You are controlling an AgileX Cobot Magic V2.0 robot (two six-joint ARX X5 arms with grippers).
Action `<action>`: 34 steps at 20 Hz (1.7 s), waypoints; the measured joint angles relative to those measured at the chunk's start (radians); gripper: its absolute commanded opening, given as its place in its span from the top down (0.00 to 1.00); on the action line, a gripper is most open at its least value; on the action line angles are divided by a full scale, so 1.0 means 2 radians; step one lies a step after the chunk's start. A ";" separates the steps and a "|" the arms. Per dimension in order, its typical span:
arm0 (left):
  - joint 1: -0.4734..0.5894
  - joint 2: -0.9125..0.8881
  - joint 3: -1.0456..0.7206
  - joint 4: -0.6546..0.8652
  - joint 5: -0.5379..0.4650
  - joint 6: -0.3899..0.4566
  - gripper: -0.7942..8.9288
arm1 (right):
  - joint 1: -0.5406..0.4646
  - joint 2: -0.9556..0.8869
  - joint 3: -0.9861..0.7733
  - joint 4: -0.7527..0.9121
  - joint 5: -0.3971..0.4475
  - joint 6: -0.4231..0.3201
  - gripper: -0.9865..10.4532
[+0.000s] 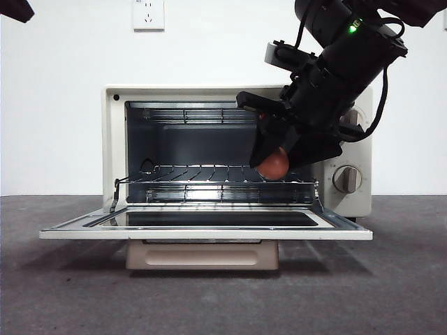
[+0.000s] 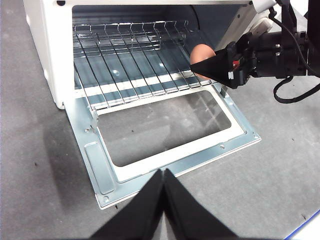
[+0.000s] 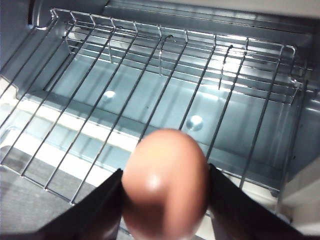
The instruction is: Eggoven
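White wall stands behind a dark grey worktop (image 1: pixel 63 293), and a white wall socket (image 1: pixel 148 14) sits high up. From the front, the cream boxy toaster oven (image 1: pixel 112 139) has its glass door (image 1: pixel 209 220) folded down flat, with a shiny wire rack (image 1: pixel 202 174) inside and two round knobs (image 1: pixel 347 179) on one side. A big black arm comes from above, and the right pincer (image 1: pixel 274 159) pinches the small smooth reddish-brown egg (image 1: pixel 275 165) at the rack's front edge, on the knob side. In the left wrist view, the left pincer (image 2: pixel 163 175) waits over the worktop in front of the door, its jaws pressed together and holding nothing. The egg (image 2: pixel 201 52) shows there just at the oven's mouth, with the right pincer (image 2: pixel 200 67) around it. In the right wrist view, the egg (image 3: pixel 165 182) sits snug between the two black jaws, and the rack (image 3: pixel 150 90) lies below and beyond it. To do this step well, I think the arm should stay where it is, with the egg already down on the rack, and now just spread the jaws gently. The egg is round and could roll or crack if dropped.
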 measured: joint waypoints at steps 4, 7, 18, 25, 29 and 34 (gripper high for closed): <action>0.000 0.000 0.000 0.000 0.000 0.000 0.91 | 0.000 0.000 0.000 -0.001 0.000 0.000 0.85; 0.000 0.000 0.000 0.000 0.000 0.000 0.91 | 0.000 0.000 0.000 -0.002 0.000 0.000 0.68; 0.000 0.000 0.000 0.000 0.000 0.000 0.91 | 0.000 -0.003 0.000 -0.004 0.000 0.000 0.66; 0.000 0.023 0.000 0.001 0.000 0.000 0.91 | 0.002 -0.081 0.000 -0.058 -0.001 0.000 0.66; 0.026 0.054 -0.003 0.042 0.001 0.006 0.91 | 0.020 -0.175 0.000 -0.111 -0.001 0.000 0.66; 0.110 0.119 -0.033 0.112 0.097 0.006 0.91 | 0.032 -0.310 0.000 -0.209 -0.001 -0.009 0.66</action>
